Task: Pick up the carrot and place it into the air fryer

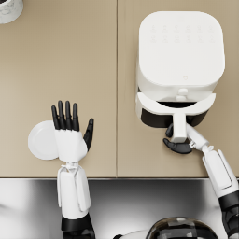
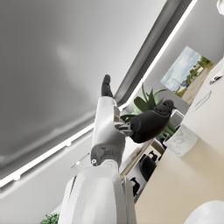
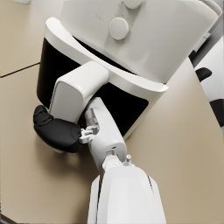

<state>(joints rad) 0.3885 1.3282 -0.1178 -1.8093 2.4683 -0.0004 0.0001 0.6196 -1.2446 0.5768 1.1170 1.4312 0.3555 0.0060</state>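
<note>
Head view is showing no carrot (handling unjudgeable); right hand (image 1: 179,144) is gripping the air fryer (image 1: 179,60) handle (image 1: 179,127), left hand (image 1: 71,132) spreading empty.

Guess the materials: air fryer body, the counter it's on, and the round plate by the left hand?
Air fryer: looks like smooth matte white plastic, with rounded moulded edges and soft shading; the drawer front is glossy black. Counter: flat beige, matte, with a thin seam; laminate or painted board, can't tell which. Plate: plain white, evenly lit, probably ceramic or plastic; the render leaves it open.
</note>
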